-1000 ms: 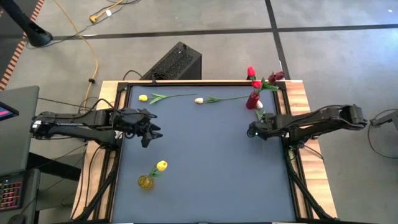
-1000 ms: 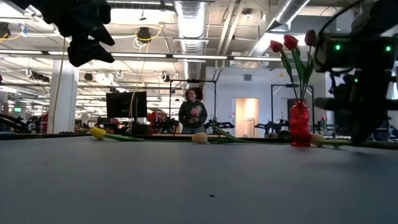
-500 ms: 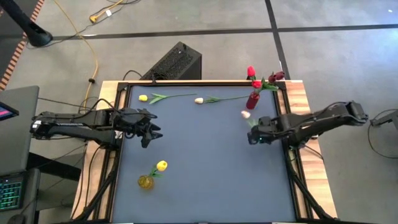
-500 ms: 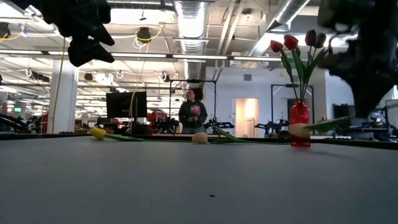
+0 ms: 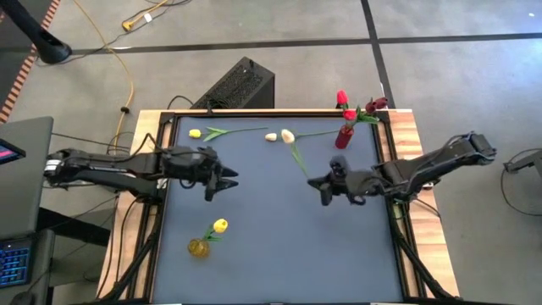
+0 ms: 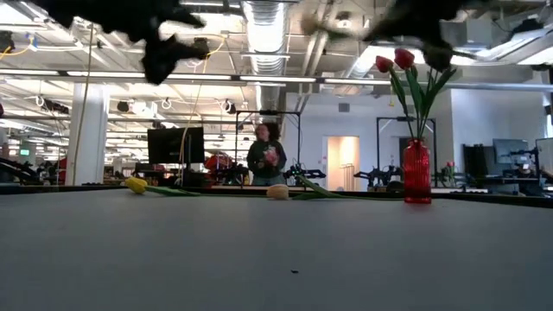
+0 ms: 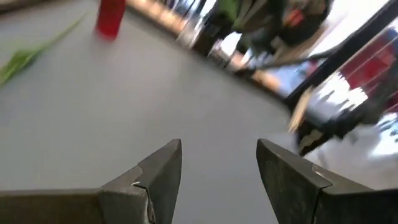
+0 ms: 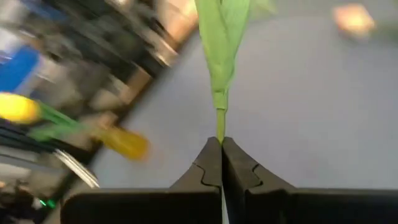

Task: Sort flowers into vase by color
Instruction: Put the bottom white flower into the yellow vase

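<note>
1. Dark grey matte table top (image 5: 271,229) with wooden side rails is what everything sits on, and an open workshop hall with a person standing far back can be seen past it in the low view.

2. Step in hand, as judged: a white-budded artificial tulip with a long green stem (image 5: 289,136) is being carried mid-air by the right gripper (image 5: 322,188), whose fingers are pinched tight on the middle of the stem. It hangs over the table's middle, toward the right edge.

3. A clear red glass vase (image 5: 344,137) with three red tulips is parked at the far right corner. A small yellow glass vase (image 5: 197,247) with one yellow tulip (image 5: 220,225) is near the left edge, toward the near side.

4. Two more are left lying along the far edge: a yellow-budded tulip (image 5: 196,133) and a pale cream-budded tulip (image 5: 271,135).

5. The left gripper (image 5: 222,180) is held above the table's left half, fingers partly open (image 7: 163,169), nothing between them.

6. Next move, probably: the white one is brought to the table's middle and handed across to the left gripper. No white vase can be seen, so the destination vase can't be told.

7. Compared with a second ago, the white tulip has been lifted off the table by the right edge and swung toward the middle, and the left gripper has been moved inward a bit.
</note>
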You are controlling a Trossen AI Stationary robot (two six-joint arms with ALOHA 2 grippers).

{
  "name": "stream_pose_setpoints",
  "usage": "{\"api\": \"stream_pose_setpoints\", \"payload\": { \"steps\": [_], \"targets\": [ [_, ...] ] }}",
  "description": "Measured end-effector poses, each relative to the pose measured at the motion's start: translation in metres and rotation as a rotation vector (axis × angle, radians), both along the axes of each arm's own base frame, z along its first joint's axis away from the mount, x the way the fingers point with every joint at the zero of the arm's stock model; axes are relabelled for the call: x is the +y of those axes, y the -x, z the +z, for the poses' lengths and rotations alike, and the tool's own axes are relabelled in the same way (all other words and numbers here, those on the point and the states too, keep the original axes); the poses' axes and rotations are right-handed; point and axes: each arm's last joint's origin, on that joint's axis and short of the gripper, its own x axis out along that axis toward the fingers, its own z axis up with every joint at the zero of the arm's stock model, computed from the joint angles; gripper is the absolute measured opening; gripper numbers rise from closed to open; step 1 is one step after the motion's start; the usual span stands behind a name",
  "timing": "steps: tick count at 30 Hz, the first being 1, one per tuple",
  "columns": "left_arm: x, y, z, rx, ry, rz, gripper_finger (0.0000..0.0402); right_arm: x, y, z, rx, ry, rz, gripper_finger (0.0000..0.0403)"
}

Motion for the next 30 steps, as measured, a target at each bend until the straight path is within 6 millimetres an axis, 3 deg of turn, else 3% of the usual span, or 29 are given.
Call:
{"api": "stream_pose_setpoints", "payload": {
  "steps": [8,15,30],
  "targets": [
    [0.002,-0.036,0.017,-0.371,-0.025,0.004,0.0196,-0.008,-0.045,0.017,-0.343,0.171,0.092,0.0021],
    [0.003,-0.055,0.004,-0.388,0.086,0.013,0.0196,-0.023,-0.079,0.005,-0.531,0.163,0.183,0.0022],
    [0.002,-0.06,0.003,-0.42,0.03,-0.001,0.0196,-0.029,-0.131,-0.011,-0.494,0.156,0.262,0.0022]
  ]
}}
